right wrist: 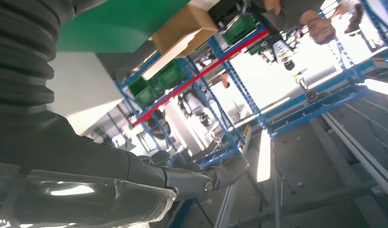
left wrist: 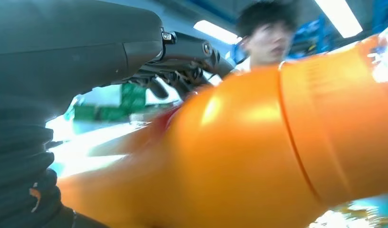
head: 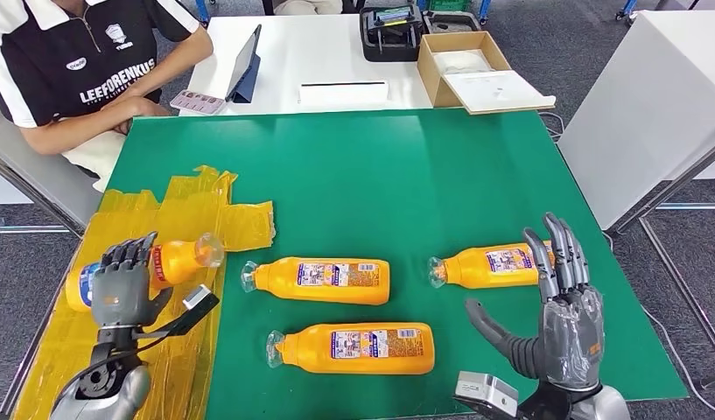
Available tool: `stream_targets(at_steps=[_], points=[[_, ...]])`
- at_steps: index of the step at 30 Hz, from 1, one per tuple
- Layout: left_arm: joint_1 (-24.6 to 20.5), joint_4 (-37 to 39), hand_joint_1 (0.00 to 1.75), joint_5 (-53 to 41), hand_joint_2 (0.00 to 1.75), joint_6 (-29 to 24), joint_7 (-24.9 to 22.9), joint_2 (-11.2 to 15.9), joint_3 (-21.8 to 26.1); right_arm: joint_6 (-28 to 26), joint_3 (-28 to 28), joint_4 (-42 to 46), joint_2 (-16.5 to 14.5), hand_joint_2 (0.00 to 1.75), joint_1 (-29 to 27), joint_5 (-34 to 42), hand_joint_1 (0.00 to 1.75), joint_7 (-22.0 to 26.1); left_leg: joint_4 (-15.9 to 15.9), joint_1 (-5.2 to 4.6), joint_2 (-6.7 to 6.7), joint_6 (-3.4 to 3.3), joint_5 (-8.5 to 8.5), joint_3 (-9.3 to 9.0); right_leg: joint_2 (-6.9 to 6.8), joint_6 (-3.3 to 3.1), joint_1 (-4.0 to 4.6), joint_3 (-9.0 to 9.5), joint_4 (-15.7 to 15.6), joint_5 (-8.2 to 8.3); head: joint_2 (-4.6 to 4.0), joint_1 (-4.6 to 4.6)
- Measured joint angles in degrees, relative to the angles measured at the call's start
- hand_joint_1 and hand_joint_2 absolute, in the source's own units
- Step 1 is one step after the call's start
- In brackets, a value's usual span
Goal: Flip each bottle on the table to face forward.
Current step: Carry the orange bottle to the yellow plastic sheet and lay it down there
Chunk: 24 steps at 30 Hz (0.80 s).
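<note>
Bottle (head: pixel 174 262) at nine o'clock, gripped by left hand (head: pixel 122 284); right hand (head: pixel 555 306) spread, empty; its smooth round body may slip or roll on turning.

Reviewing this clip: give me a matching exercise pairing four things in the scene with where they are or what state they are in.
Things:
1. left robot hand
2. right robot hand
3. cardboard box
4. nearest bottle

States:
A. open, on the white table
B. lying on the green mat, label up
C. raised with fingers spread, holding nothing
D. gripping a bottle over the yellow plastic

Pairs: 1-D, 2-C, 3-A, 4-B
</note>
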State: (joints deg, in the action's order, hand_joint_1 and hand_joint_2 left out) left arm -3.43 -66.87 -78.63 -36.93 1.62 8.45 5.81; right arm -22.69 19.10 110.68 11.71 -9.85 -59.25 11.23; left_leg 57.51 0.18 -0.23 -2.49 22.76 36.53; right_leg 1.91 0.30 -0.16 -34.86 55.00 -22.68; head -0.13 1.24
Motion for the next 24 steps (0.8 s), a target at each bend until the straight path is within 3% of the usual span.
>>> stream_targets(at_steps=[6,24], points=[[5.7,-4.8,0.0,2.8,1.75,2.2,3.8,0.1,3.4,-0.4,1.3,-1.5,1.6,1.75,2.0,1.7,0.0,-0.6,0.0,-0.01,-0.28,-0.02,-0.03,0.04,-0.23,0.02,0.01,0.01,0.0,-0.06,0.0,-0.02],[7.7,-8.4,0.0,3.7,1.75,5.1,4.2,-0.9,3.9,-0.9,2.6,-1.6,3.2,1.75,0.5,0.3,0.0,-1.6,0.0,-0.01,-0.28,-0.03,-0.04,0.03,-0.23,0.02,0.0,0.03,0.0,-0.02,0.0,-0.01]])
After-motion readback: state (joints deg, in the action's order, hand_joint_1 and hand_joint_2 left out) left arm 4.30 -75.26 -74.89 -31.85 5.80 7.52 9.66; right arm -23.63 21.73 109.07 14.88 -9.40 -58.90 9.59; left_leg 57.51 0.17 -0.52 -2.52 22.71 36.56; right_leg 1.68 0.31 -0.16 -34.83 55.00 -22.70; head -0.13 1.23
